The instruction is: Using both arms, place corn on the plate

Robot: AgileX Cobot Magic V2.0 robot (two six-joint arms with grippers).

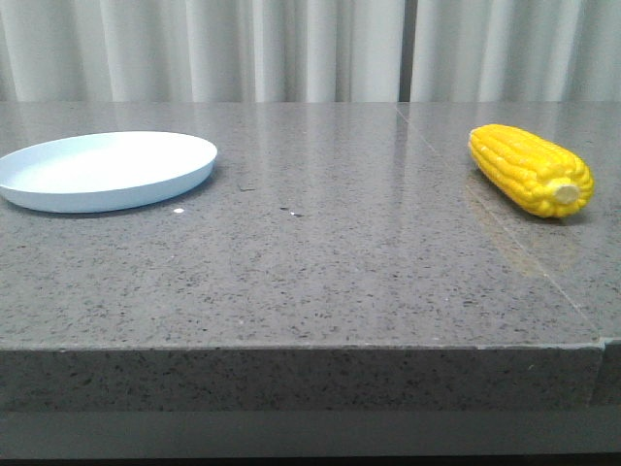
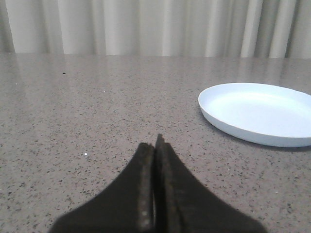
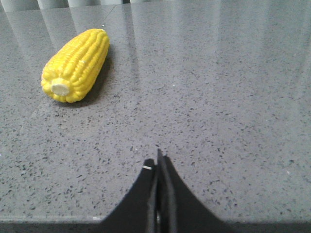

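Note:
The yellow corn (image 1: 530, 171) lies on its side at the right of the grey stone table, its pale stub end toward the camera. The right wrist view also shows the corn (image 3: 77, 65), well ahead of my right gripper (image 3: 157, 162) and off to one side. That gripper is shut with nothing in it. The pale blue plate (image 1: 107, 170) rests empty at the table's left. In the left wrist view the plate (image 2: 260, 112) sits ahead and to the side of my left gripper (image 2: 155, 144), which is shut and empty. Neither gripper shows in the front view.
The grey speckled table (image 1: 320, 262) has its front edge near the camera. A seam in the stone (image 1: 505, 243) runs past the corn. Pale curtains (image 1: 310, 49) hang behind the table.

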